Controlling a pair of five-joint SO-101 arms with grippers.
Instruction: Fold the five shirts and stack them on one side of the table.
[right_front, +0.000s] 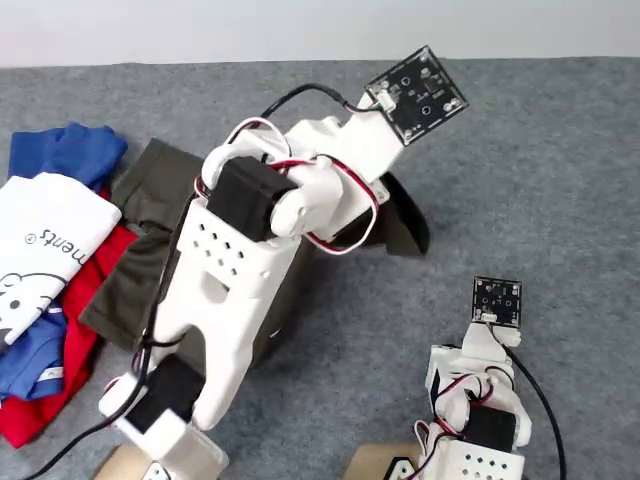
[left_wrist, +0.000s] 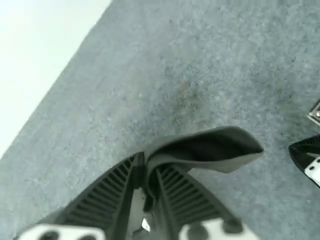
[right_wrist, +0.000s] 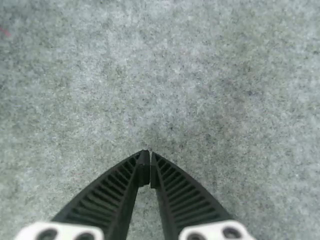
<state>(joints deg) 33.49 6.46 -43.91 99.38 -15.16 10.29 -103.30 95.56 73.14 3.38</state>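
My left gripper (left_wrist: 146, 172) is shut on a fold of the dark olive shirt (left_wrist: 210, 150), and the cloth sticks out past the fingertips above the grey table. From above, the olive shirt (right_front: 150, 210) lies spread under the left arm, with its lifted edge (right_front: 403, 218) hanging beside the wrist. A white printed shirt (right_front: 45, 235) tops a loose pile with a blue shirt (right_front: 72, 150), a red shirt (right_front: 100, 265) and another blue one (right_front: 30, 365) at the table's left. My right gripper (right_wrist: 146, 169) is shut on nothing, pointing down at bare table.
The right arm (right_front: 485, 410) sits at the front right, its wrist camera board (right_front: 497, 300) facing up. Grey felt table (right_front: 540, 180) stretches open across the right and back. The right arm's edge (left_wrist: 307, 157) shows near the held cloth.
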